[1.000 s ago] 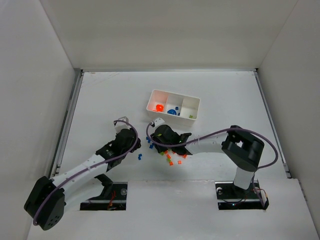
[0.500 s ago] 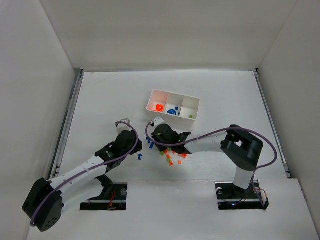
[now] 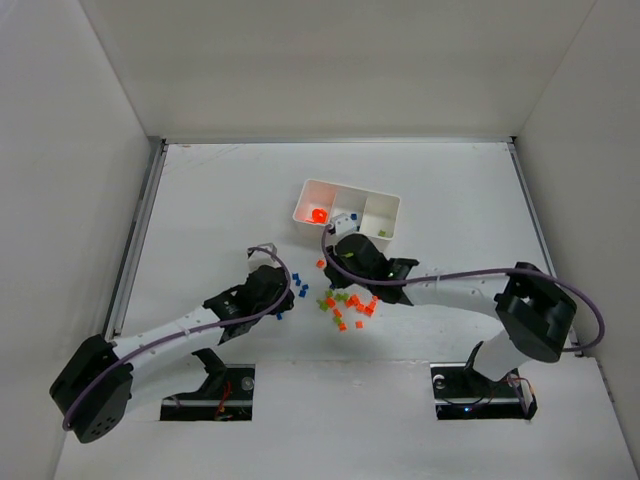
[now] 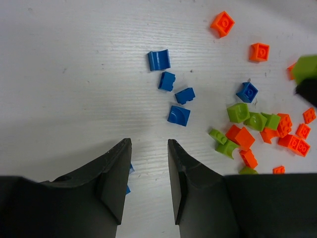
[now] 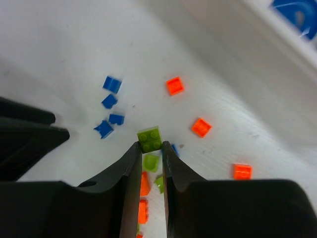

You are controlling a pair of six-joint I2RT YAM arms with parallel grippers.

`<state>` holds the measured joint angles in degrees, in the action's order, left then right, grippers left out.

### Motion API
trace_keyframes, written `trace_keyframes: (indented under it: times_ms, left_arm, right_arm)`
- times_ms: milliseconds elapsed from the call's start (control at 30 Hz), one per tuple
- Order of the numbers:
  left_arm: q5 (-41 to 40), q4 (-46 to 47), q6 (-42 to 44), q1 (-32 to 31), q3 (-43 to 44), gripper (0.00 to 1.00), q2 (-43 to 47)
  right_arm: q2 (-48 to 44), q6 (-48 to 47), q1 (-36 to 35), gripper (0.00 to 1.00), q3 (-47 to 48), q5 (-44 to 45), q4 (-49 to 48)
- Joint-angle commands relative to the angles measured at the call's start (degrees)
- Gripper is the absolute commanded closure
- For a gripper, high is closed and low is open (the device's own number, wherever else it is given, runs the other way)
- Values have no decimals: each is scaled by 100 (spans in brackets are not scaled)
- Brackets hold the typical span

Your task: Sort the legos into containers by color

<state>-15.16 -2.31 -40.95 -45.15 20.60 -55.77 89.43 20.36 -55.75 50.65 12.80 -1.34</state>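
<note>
The legos lie scattered in front of the tray: an orange and green pile and a few blue ones. My right gripper is shut on a green lego and holds it above the pile; from above, this gripper hangs just in front of the white tray. The tray's containers hold an orange piece, a blue piece and a green bit. My left gripper is open and empty, low over the table, with blue legos ahead of it.
A small blue piece shows beside the left finger. White walls enclose the table on three sides. Three orange legos lie apart, between the pile and the tray.
The right gripper has shut on a green lego and carried it up and right, toward the tray. The left arm has moved right and slightly back, toward the blue legos.
</note>
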Motion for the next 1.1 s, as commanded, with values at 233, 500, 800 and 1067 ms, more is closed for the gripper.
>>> trace_keyframes:
  times_ms: [233,500,800,1067]
  left_arm:
    - [-163,503,210,-297,453,66,-724]
    - [-339,600,421,-376,577,66,-1182]
    - [-400,644,500,-376,638,66,-1410]
    - [-357,714,535,-447,726,67,-1621]
  right_arm:
    - [-1067,47,1579,80,41,249,55]
    - [-585,275,2256,78,225,645,3]
    - [-988,319,2240,52,68,645,-261]
    - [-1709,530,1914,55,-713,689,-323]
